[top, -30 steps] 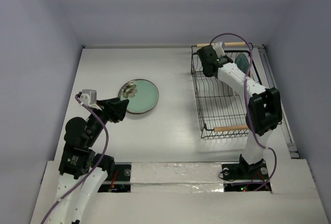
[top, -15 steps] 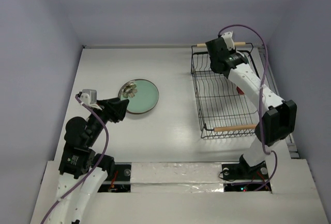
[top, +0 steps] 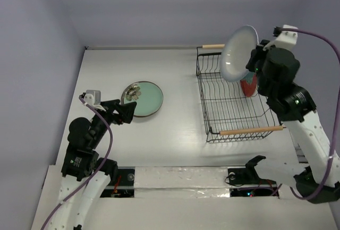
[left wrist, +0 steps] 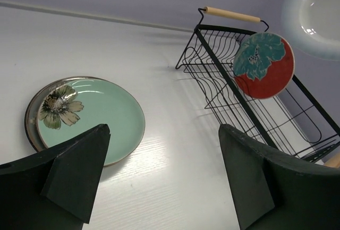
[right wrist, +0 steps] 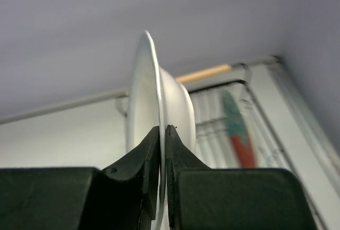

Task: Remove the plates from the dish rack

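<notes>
Right gripper: jaws clamped on the lower rim of the white plate, which is held on edge in the air above the far end of the dish rack. Left gripper: jaws standing wide apart with nothing between them, poised low over the table just beside the teal-green plate, which lies flat on a grey-rimmed plate. The red plate stands upright inside the rack near its far end.
</notes>
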Robot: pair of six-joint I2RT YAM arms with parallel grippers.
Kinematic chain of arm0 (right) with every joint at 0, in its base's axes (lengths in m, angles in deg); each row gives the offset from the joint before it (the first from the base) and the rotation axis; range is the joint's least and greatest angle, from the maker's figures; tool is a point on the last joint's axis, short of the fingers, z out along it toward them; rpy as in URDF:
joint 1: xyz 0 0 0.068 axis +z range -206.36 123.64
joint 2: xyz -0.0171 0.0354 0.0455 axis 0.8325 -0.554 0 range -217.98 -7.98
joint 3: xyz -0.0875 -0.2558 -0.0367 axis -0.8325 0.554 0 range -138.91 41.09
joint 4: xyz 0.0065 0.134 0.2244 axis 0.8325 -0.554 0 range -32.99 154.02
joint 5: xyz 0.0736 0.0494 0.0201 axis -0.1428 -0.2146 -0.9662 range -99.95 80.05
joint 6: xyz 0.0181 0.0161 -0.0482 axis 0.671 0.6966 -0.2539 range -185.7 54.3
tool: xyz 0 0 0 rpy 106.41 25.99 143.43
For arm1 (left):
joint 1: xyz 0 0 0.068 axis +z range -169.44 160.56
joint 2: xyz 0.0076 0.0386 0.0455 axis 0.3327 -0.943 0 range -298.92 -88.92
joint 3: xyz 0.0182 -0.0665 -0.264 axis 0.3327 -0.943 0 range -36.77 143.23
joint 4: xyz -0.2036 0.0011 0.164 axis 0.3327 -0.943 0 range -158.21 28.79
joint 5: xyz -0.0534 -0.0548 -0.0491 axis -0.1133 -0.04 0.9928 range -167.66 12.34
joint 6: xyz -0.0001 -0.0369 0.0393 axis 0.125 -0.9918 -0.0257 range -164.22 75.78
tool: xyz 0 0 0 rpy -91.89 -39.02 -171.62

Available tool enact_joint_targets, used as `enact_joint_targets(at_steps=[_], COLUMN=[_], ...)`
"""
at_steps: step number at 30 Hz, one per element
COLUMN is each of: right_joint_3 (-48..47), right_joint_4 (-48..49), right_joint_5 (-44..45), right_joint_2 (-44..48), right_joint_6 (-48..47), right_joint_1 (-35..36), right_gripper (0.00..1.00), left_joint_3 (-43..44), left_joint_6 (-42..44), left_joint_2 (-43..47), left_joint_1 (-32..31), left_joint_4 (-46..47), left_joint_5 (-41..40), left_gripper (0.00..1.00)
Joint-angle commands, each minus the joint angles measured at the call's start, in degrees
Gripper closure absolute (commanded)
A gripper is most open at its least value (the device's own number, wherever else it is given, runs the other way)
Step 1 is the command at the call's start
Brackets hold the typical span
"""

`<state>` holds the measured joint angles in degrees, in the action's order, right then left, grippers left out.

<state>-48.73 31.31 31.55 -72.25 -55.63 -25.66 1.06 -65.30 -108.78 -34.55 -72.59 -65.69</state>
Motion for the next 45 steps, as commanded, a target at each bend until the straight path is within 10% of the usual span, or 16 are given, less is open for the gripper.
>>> enact_joint_targets(at_steps=[1, 12, 40, 45], right_joint_3=[6.9, 11.2, 17.3, 18.6], right_joint_4=[20.1, 46.3, 68.3, 67.1], right_joint_5=[-21.9, -40.4, -39.4, -38.0], right_joint_2=[0.5, -21.1, -48.8, -49.7], right_joint_6=[9.7, 33.3, 59.3, 57.5], right_joint_1=[1.4, 10.4, 14.0, 14.5], right_gripper=[1.0, 1.0, 0.99, 0.69], left_joint_3=[-0.5, -0.2, -0.6, -0.6], left_joint_6=[0.1, 0.0, -0.1, -0.2], left_joint_2=[-0.7, -1.1, -1.2, -0.9], left_joint_1=[0.5, 1.1, 1.6, 2.1], left_joint_4=[2.4, 1.9, 2.2, 2.3], left_joint_5=[-0.4, -2.0, -1.6, -1.3], left_gripper=[0.18, 0.19, 0.24, 0.24])
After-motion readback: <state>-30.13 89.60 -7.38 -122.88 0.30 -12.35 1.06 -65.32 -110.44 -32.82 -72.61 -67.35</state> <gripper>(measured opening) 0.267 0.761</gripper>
